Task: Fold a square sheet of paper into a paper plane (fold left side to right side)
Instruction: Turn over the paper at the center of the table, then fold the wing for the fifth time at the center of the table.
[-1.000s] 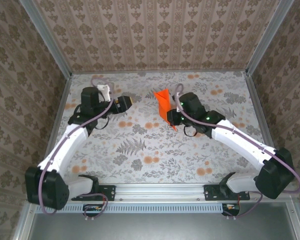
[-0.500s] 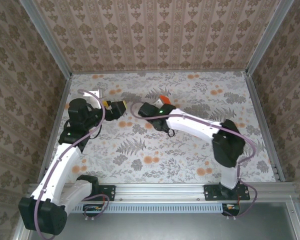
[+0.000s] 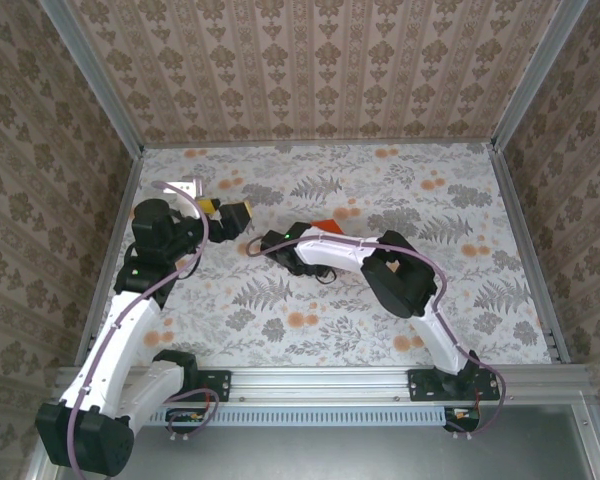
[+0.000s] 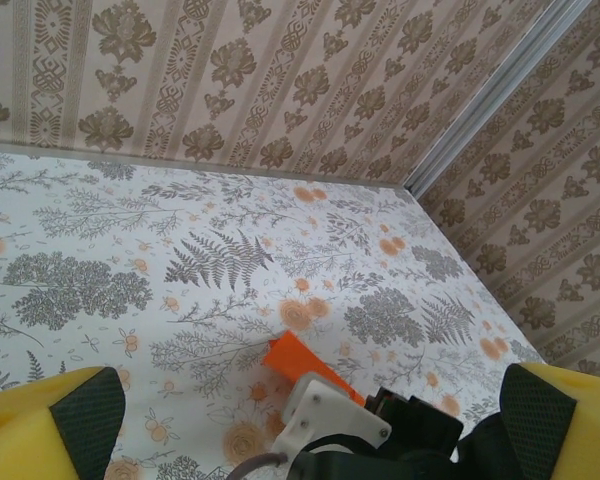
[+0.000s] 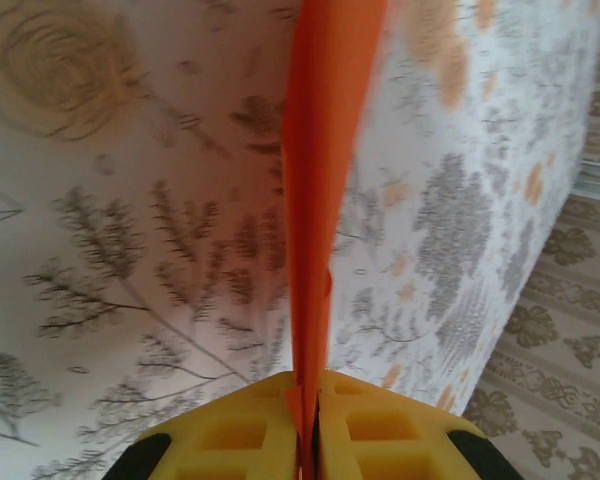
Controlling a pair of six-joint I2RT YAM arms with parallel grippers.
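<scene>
Because orange paper (image 5: 320,180) is thin, light, limp and easily creased, hold is best taken along folded edge. Paper is pinched edge-on in right gripper (image 5: 308,420), mid-table. Left gripper (image 3: 230,210), spread wide and empty, is positioned to left, apart.

There are two robot arms, the left arm (image 3: 120,320) and the right arm (image 3: 405,285); two yellow-fingered grippers, the left gripper (image 3: 230,210) and the right gripper (image 5: 308,440); one folded orange paper (image 5: 315,200); one floral-printed table (image 3: 280,320); three wallpapered walls (image 3: 310,70); one metal rail (image 3: 320,380) along the near edge.
</scene>
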